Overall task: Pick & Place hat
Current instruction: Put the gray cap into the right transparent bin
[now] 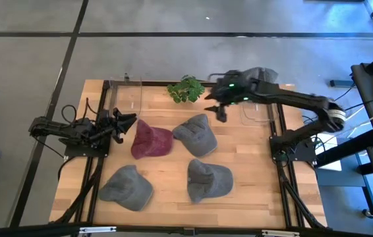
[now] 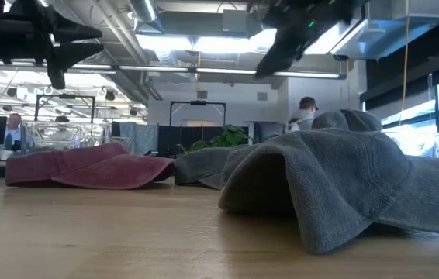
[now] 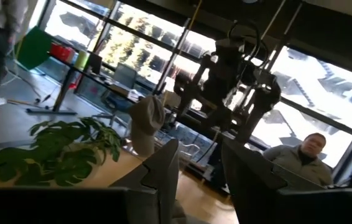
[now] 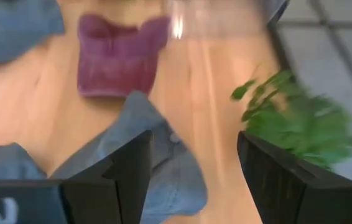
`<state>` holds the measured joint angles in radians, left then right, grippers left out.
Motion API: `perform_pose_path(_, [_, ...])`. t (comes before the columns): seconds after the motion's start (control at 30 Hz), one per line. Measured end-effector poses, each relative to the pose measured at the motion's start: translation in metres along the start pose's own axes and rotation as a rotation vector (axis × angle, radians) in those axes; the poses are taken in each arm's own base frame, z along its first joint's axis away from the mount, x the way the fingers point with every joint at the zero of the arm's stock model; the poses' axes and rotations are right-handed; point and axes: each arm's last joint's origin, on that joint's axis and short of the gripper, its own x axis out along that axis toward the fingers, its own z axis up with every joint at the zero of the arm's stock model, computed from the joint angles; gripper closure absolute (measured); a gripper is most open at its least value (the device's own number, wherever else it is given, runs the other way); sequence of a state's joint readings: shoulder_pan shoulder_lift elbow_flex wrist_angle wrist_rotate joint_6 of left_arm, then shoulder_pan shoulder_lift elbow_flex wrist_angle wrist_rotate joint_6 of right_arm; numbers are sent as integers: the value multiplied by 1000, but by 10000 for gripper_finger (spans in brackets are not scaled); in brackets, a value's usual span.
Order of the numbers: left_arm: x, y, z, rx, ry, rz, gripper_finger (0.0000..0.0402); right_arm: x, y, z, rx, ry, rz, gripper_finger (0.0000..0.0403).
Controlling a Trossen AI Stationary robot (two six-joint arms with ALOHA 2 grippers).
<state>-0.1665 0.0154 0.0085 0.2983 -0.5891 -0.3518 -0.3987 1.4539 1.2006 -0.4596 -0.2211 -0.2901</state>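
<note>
Four hats lie flat on the wooden table: a maroon hat at centre left, a grey hat beside it, and two more grey hats near the front. My right gripper is open and empty, in the air above the far edge of the middle grey hat; the right wrist view shows its fingers apart over that hat. My left gripper is open and empty, raised just left of the maroon hat, pointing toward the table's right.
A green plant stands at the far edge. Clear bins stand at the far left and far right. Another grey hat shows by the right arm at the far right. A person is beyond the table.
</note>
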Motion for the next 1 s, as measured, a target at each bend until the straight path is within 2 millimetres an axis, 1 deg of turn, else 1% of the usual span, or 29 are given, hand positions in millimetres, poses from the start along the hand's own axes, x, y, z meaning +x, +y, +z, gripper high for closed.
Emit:
perform_pose_path(0.1, [0,1,-2,11,16,9,282,37,-3,-6,1,82,33,171])
perform_pose_path(0.27, [0,2,-5,34,48,21,282,93,0,-20,-88,204,94,171])
perform_pose_path(0.37, [0,3,-7,42,60,25,283,121,-2,-24,-84,249,107,171])
perform_pose_path(0.5, [0,3,-7,47,66,28,282,153,-7,-28,-78,290,117,171])
perform_pose_path(0.67, [0,4,-9,59,84,34,283,179,-8,-34,-72,313,173,177])
perform_pose_path(0.83, [-1,5,-11,72,102,41,283,197,-7,-50,-101,366,187,199])
perform_pose_path(1.0, [-1,5,-11,73,104,41,282,200,-6,-51,-131,389,136,222])
